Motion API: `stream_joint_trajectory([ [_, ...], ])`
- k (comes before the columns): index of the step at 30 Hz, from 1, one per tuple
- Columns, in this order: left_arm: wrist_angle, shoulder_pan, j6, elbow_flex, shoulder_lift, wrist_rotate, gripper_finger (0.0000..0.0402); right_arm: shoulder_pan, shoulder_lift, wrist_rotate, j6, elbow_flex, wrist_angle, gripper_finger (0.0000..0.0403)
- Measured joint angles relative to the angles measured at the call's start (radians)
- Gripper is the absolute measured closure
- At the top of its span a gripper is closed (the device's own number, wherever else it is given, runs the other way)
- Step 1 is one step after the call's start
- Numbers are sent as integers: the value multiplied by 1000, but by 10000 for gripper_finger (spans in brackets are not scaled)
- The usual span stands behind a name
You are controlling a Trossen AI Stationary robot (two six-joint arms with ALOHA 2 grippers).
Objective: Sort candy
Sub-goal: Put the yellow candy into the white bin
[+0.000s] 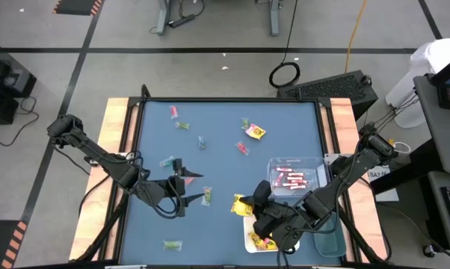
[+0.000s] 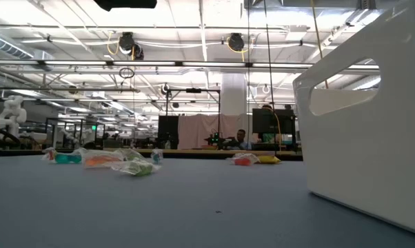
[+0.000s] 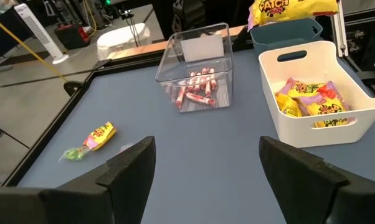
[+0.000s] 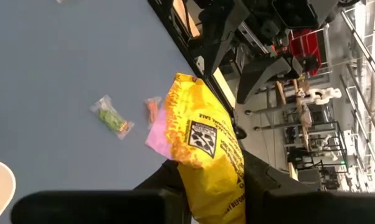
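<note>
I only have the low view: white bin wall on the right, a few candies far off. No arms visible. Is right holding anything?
Observer: Yes. The right gripper is shut on a yellow packet.
Operator: Where is it relative to the bin?
Observer: In the high view it is at the white bin, packet lifted above the table.
Operator: Anything already in that bin?
Observer: Yellow packets are inside; the clear tray holds pink-red sticks.
Operator: Left arm?
Observer: The left gripper is open, empty, above the mat.
</note>
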Motion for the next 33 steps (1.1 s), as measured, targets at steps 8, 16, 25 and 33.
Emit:
stream_joint_trajectory([
  [8, 0, 0, 0, 0, 0, 0, 112, 0, 0, 0, 26, 0, 1, 332],
  [16, 0, 0, -1, 0, 0, 0, 112, 0, 0, 0, 330, 0, 2, 332],
  [25, -1, 0, -26, 0, 1, 1, 112, 0, 0, -53, 758, 0, 3, 332],
  [33, -1, 0, -26, 0, 2, 1, 112, -3, 0, -79, 874, -1, 40, 332],
])
